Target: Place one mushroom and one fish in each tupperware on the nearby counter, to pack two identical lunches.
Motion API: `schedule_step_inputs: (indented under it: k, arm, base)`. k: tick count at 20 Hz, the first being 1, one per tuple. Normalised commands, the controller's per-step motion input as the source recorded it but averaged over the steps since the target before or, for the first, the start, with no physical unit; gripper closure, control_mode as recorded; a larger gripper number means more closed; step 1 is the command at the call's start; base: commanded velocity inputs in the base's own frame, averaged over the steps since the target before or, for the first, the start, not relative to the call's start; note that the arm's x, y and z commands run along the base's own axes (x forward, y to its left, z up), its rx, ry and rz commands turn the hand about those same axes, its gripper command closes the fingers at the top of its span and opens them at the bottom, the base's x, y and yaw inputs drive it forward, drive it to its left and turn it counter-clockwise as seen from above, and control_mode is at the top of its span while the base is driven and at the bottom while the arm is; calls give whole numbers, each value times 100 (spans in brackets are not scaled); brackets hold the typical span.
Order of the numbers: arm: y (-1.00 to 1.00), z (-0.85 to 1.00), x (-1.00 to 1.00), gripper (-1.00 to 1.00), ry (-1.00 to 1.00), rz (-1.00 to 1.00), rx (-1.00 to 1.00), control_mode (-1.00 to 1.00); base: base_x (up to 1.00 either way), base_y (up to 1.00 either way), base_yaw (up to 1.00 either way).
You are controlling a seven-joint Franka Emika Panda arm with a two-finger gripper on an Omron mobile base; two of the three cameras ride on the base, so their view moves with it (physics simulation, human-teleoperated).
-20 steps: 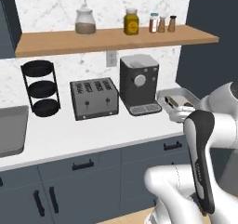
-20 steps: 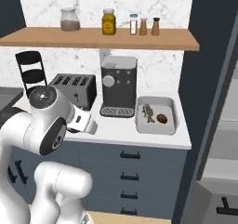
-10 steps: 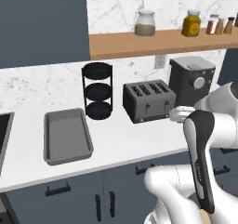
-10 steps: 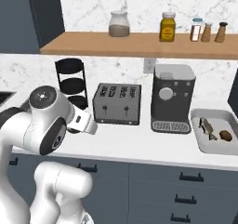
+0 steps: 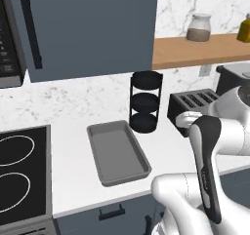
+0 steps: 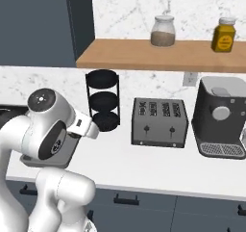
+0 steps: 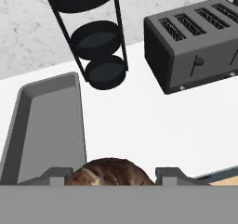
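Note:
In the hand view my gripper [image 7: 111,175] is shut on a brown rounded mushroom [image 7: 110,172], held between the two dark fingertips [image 7: 58,174]. The fish is out of view. A grey, empty rectangular tupperware [image 5: 117,153] lies on the off-white counter [image 5: 73,180], left of and below the hand; its long wall [image 7: 82,121] runs up the left of the hand view. The white arm hides most of the tupperware [image 6: 67,151] in the right base view. The gripper hangs above the counter [image 7: 139,121], just right of the tupperware's near end.
A black three-tier rack [image 5: 145,102] stands behind the tupperware. A dark toaster [image 6: 158,122] and a coffee machine [image 6: 222,115] follow to the right. A black stove top [image 5: 19,173] lies at the left. A wooden shelf [image 6: 158,55] with jars hangs above.
The whole picture has shifted: the base has driven left along the counter. Toaster and coffee machine slid right in both base views, and the grey tupperware and stove top came closer.

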Motion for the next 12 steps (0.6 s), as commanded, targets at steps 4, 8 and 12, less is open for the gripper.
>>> schedule_step_inputs:
  k: [4,8,12]
  arm:
    - [25,-22,13,100,4,0,-6,-100]
    - [100,-79,62,100,18,0,-15,-100]
    - [97,-71,66,100,18,0,-7,-100]
  base:
    - [43,75,0]
    - [0,0,0]
    - [0,0,0]
